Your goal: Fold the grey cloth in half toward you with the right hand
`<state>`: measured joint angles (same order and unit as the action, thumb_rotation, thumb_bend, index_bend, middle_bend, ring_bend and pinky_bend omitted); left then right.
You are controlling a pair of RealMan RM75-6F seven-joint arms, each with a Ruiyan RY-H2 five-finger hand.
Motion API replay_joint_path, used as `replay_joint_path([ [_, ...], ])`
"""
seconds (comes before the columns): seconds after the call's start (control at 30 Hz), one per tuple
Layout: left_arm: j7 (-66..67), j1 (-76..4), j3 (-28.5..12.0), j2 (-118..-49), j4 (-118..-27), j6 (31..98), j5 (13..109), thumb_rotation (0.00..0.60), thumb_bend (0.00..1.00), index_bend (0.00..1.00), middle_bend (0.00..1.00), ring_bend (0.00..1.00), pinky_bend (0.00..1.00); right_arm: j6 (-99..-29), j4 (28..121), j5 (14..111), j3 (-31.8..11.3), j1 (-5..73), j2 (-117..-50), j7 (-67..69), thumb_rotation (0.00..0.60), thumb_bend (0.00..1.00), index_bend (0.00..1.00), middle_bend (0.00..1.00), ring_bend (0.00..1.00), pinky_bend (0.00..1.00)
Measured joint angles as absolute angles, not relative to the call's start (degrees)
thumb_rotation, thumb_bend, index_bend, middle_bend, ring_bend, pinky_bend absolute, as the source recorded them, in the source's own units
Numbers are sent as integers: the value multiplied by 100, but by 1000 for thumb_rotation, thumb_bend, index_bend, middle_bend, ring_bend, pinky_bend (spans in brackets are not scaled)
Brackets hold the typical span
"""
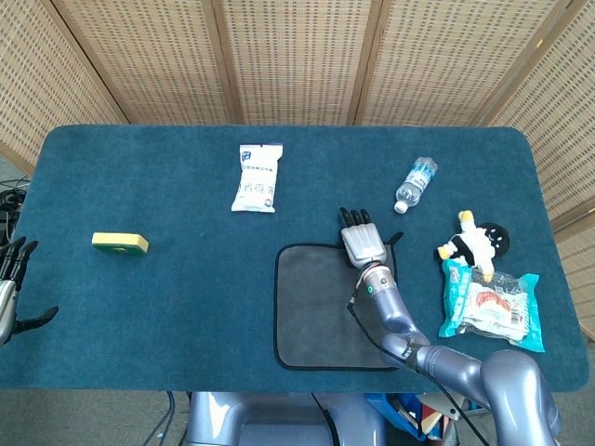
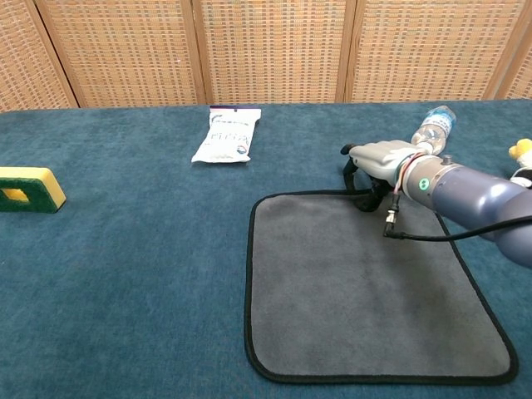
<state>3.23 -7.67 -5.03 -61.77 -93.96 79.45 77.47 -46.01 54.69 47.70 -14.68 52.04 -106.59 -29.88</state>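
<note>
Resting at the far edge of one grey cloth (image 2: 374, 287), the right hand (image 2: 376, 160) has fingers curled down, grip unclear. Left hand (image 1: 11, 279) spread. Also one bottle (image 1: 415, 183), sponge (image 1: 120, 243), two packets (image 1: 257, 177).

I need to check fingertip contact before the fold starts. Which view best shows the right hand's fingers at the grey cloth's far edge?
The chest view: side-on, the right hand has its fingers curled down at the grey cloth's far hem. The head view looks down on the hand's back, hiding the fingertips.
</note>
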Motion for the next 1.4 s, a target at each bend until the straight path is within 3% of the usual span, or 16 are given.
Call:
replay_joint_path([
  [0.4, 313, -769, -497, -6174, -9400, 7951, 7758, 600, 195, 0, 0, 0, 0, -4675, 5633, 4902, -1455, 5130, -10554, -2896, 600, 511, 627, 0, 0, 0],
  [0.7, 260, -767, -470, -6146, -9431, 7965, 7843, 600, 195, 0, 0, 0, 0, -5032, 6384, 5219, -1297, 4898, -10228, -2858, 600, 512, 642, 0, 0, 0],
  [1.07, 64, -682, -369, -6049, -9504, 8157, 8153, 600, 195, 0, 0, 0, 0, -5715, 7832, 5878, -713, 4385, -9614, -3081, 600, 511, 646, 0, 0, 0],
  [1.4, -54, -606, -298, -5987, -9552, 8330, 8372, 600, 195, 0, 0, 0, 0, -6149, 8475, 6471, -231, 3958, -9360, -3036, 600, 512, 652, 0, 0, 0],
])
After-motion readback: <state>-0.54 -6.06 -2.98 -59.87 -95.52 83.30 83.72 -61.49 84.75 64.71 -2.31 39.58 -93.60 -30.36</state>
